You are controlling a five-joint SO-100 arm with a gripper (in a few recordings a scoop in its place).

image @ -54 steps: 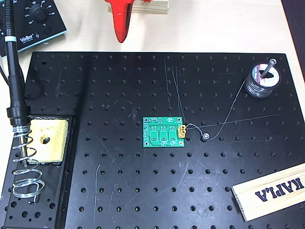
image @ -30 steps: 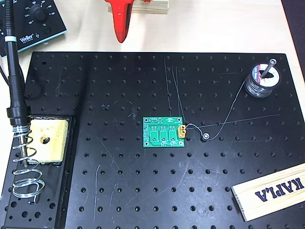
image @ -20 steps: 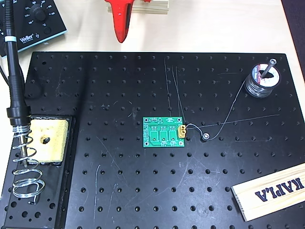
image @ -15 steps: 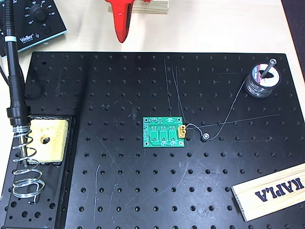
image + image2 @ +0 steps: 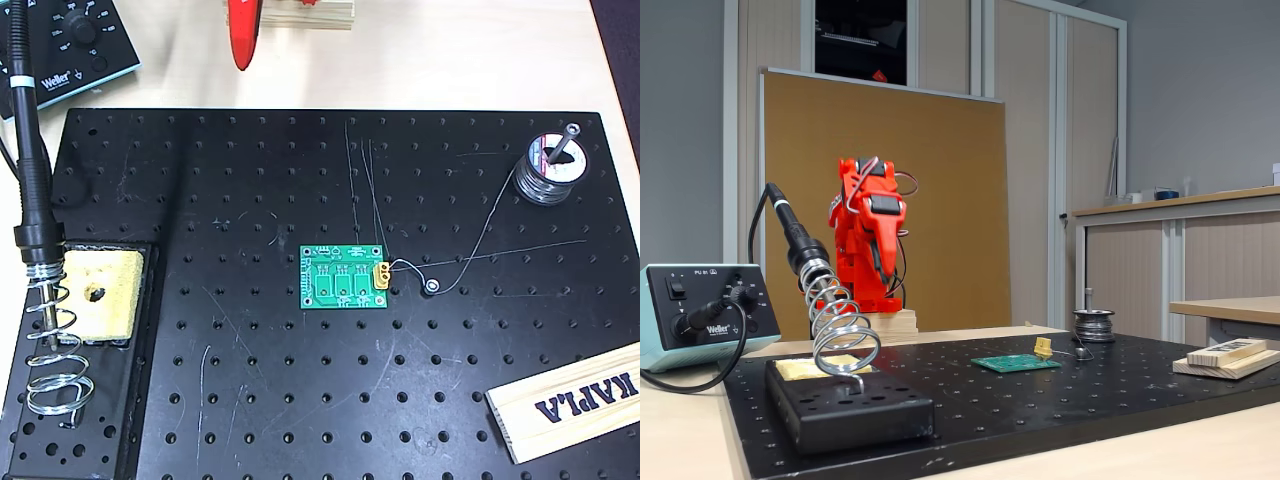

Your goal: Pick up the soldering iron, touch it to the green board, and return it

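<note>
- The red arm (image 5: 870, 240) stands folded on a wooden base behind the black board (image 5: 300, 400), well apart from everything on it.
- The gripper (image 5: 241, 40) points down at the top edge of the overhead view, over the bare table (image 5: 450, 60) — its jaws are shut, and nothing is in them.
- The iron (image 5: 28, 150) sits in the coil stand (image 5: 55, 370) at the left edge of the overhead view, handle slanting up and away, tip inside the coils.
- Its cable (image 5: 700, 375) loops to the Weller box (image 5: 70, 45) at top left.
- A yellow sponge (image 5: 95, 295) lies just beside the coil.
- The green board (image 5: 345, 278) lies flat mid-board — its yellow connector (image 5: 382, 275) faces right, with a thin wire (image 5: 480, 240) running to the solder spool (image 5: 548, 165).
- A KAPLA plank (image 5: 570, 400) lies at bottom right.
</note>
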